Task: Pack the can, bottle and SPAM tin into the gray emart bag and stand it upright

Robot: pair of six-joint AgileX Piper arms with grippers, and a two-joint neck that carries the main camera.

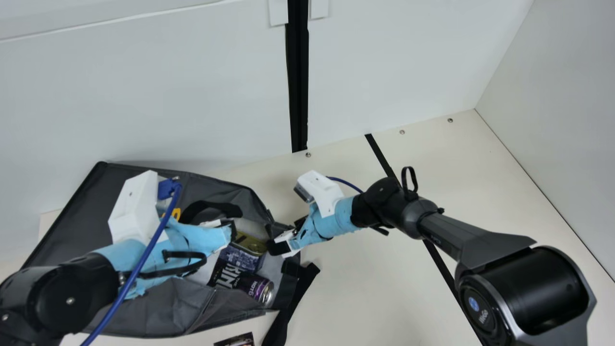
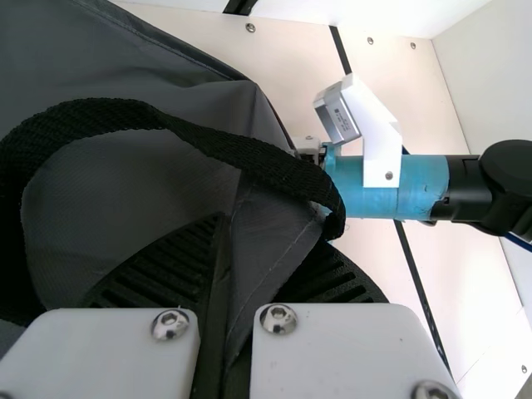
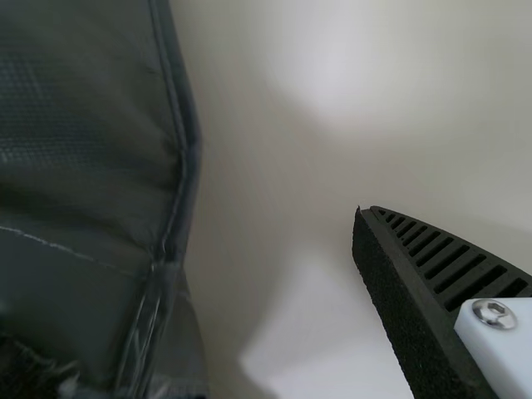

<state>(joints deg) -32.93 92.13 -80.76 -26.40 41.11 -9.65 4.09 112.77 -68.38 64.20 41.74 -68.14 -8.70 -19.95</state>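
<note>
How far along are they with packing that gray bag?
Mostly loaded, it seems: the can and SPAM tin lie inside the gray bag's mouth; whether the bottle is in, I can't tell. In hand: the left gripper pinches the bag's fabric, while the right gripper is open at its edge. Left to do: stand the bag up, since it lies on its side.

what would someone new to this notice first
Probably the big gray bag, lying across the lower left of the main view with its mouth open toward the middle. Next, the purple can just inside that mouth, its shiny end facing out. Then the blue-wrapped arms: the left arm over the bag, the right arm coming in from the right to its mouth.
</note>
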